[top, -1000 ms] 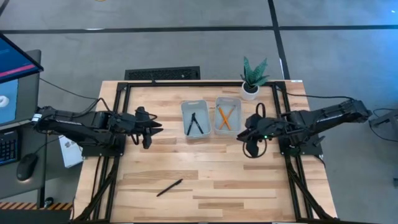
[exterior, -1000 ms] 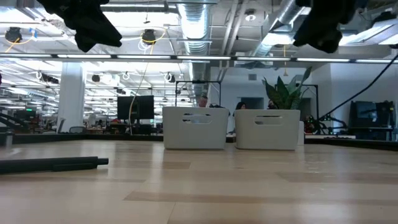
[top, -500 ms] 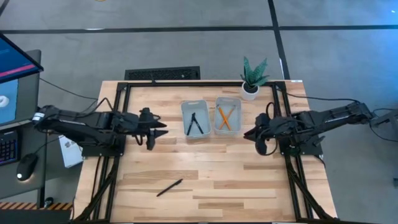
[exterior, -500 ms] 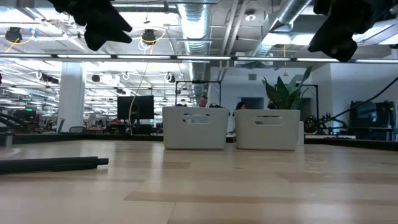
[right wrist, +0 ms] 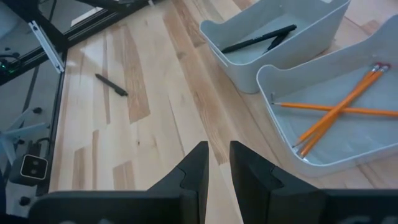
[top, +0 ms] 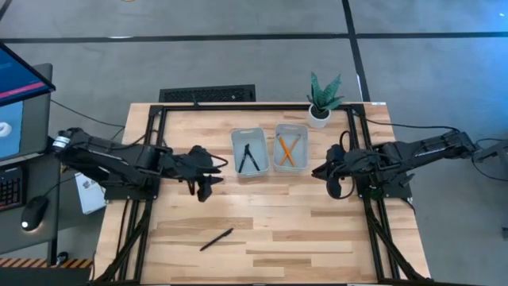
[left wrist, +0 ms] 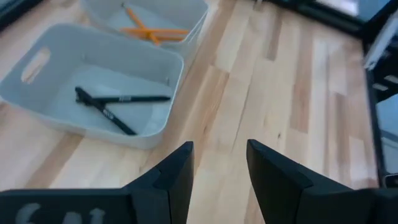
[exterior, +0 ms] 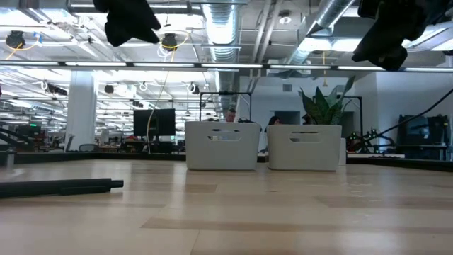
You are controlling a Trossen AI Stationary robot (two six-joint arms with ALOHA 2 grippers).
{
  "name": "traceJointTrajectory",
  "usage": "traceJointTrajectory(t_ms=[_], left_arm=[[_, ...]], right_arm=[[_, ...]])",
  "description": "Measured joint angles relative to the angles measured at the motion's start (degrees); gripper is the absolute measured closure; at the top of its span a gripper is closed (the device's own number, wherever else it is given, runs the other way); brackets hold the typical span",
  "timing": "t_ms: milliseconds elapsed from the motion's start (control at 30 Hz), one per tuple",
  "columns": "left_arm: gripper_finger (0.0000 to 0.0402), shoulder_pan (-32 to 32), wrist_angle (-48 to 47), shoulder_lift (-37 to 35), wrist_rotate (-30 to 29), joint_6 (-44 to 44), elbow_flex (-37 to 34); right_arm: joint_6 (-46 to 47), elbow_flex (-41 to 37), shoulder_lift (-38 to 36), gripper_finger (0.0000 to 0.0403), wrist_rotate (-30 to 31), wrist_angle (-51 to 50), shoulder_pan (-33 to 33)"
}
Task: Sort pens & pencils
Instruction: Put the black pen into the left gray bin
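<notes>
- Two black pens (left wrist: 118, 102) lie crossed in my left-hand pale grey plastic tray (top: 250, 152); one carries pale lettering on its barrel, too small for me to read.
- One more black pen (top: 216, 239) lies loose on the light wooden table (top: 262, 222), near the front edge and well apart from both trays, so I count three pens in all.
- Three orange pencils (right wrist: 336, 109) lie crossed in the second grey plastic tray (top: 290, 148), which sits just beside the first.
- One small green potted plant in a white pot (top: 321, 99) stands at the back of the table, near the pencil tray.
- My left claw (top: 208, 168) hangs above the table just beside the pen tray, fingers (left wrist: 177, 171) parted with bare wood between them, holding and touching nothing.
- My right claw (top: 329, 173) hangs on the far side of the pencil tray, fingers (right wrist: 196, 165) nearly together with only a narrow gap, gripping nothing.
</notes>
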Motion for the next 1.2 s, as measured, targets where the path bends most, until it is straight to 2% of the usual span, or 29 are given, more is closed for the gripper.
traceJointTrajectory(t_ms=[300, 567, 800, 1033, 1200], left_arm=[[0.0262, -1.7, -8.4, 10.3, 1.4, -8.8, 4.2], [0.0262, -4.3, -8.8, 16.5, 6.5, -17.7, 4.3], [0.0262, -9.8, -6.2, 20.1, 4.8, -21.9, 4.3], [0.0262, -15.8, -5.0, 22.7, 1.3, -21.3, 7.3], [0.0262, -17.8, -6.7, 26.5, 3.3, -19.6, 11.4]], right_arm=[[0.0, 0.0, 0.0, 0.0314, 0.0, 0.0, 0.0], [0.0, 0.0, 0.0, 0.0314, 0.0, 0.0, 0.0], [0.0, 0.0, 0.0, 0.0314, 0.0, -0.2, 0.0], [0.0, 0.0, 0.0, 0.0314, 0.0, -0.2, 0.0], [-0.5, 0.0, 0.0, 0.0314, 0.0, -0.2, 0.0]])
